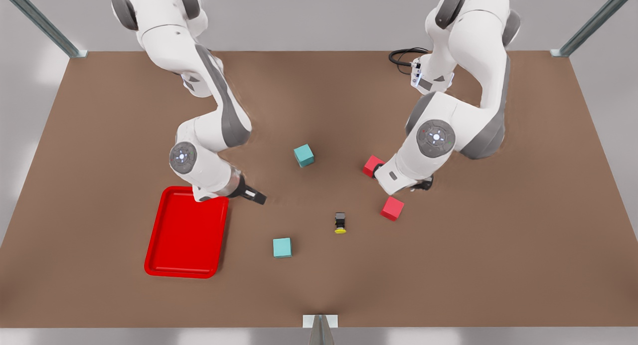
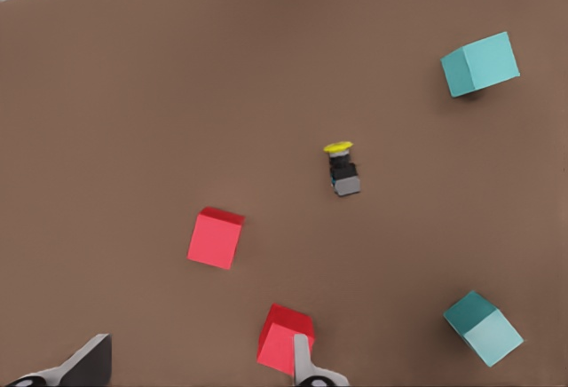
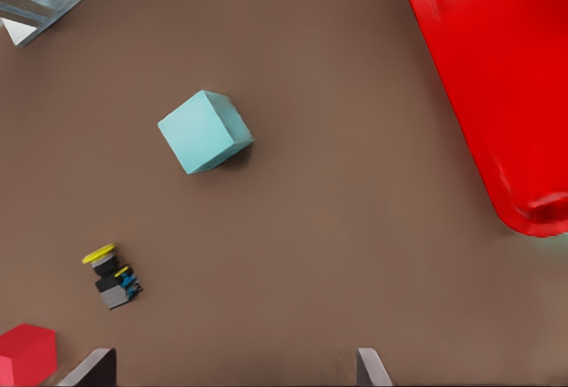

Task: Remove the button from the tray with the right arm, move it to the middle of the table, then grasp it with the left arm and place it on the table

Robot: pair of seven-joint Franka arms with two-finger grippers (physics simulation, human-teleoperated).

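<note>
Both jaws agape above brown table point(image 1: 448, 265)

Soft, even light falls from above, bright without glare. The worktop point(image 1: 319, 285) looks matte, with faint, diffuse shadows hugging the cubes and arms. Edges are slightly smeared in all views; the tray point(image 1: 185, 235) glows saturated red.

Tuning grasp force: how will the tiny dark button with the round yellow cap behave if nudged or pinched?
The tiny dark blocky button with a round yellow cap lies on its side on the brown table, so it probably slides rather than rolls. It looks rigid. Being so small, it may twist between fingertips.
</note>
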